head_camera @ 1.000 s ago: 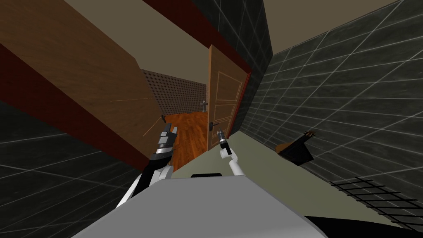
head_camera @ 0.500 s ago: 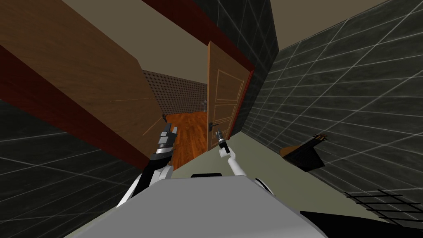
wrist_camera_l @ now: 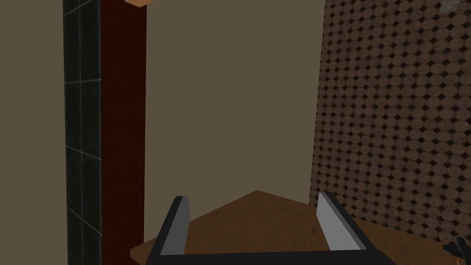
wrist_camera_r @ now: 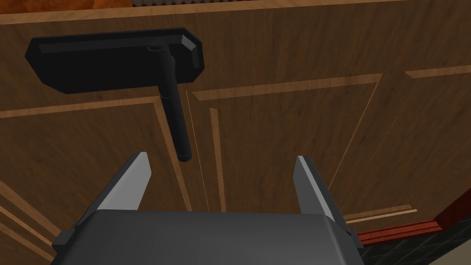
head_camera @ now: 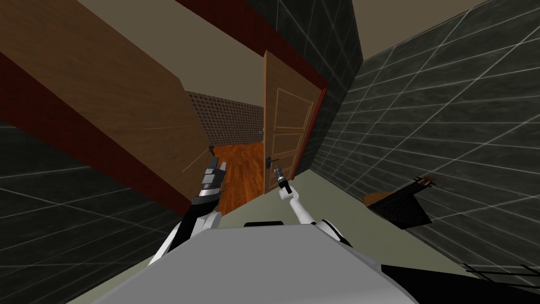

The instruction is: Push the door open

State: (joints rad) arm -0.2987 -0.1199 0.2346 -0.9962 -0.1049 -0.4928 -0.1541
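Working right gripper [wrist_camera_r: 221,158]: pointing at the door's face, close by the handle; fingers standing well apart, gripping nothing; touching the wood or not, cannot tell
Door [head_camera: 287,121]: brown panelled wood; standing partly open, ahead and slightly right of the chest; hanging by its far side in a dark red frame [head_camera: 318,119]
Handle [wrist_camera_r: 175,119]: black lever sticking out from a black plate [wrist_camera_r: 115,57]; lever's tip showing between the two fingertips, closer to one of them; not being gripped
Left gripper [wrist_camera_l: 253,195]: being held up to the left of the right one, aiming past the door's free edge; fingers spread wide, carrying nothing
Beyond the door: showing an orange-brown wooden floor [head_camera: 242,169] and a wall of round dots [head_camera: 227,124]
Side wall [head_camera: 432,105]: dark tiles with pale lines, running along the right; a dark and brown object [head_camera: 395,206] lying at its foot, too unclear for naming
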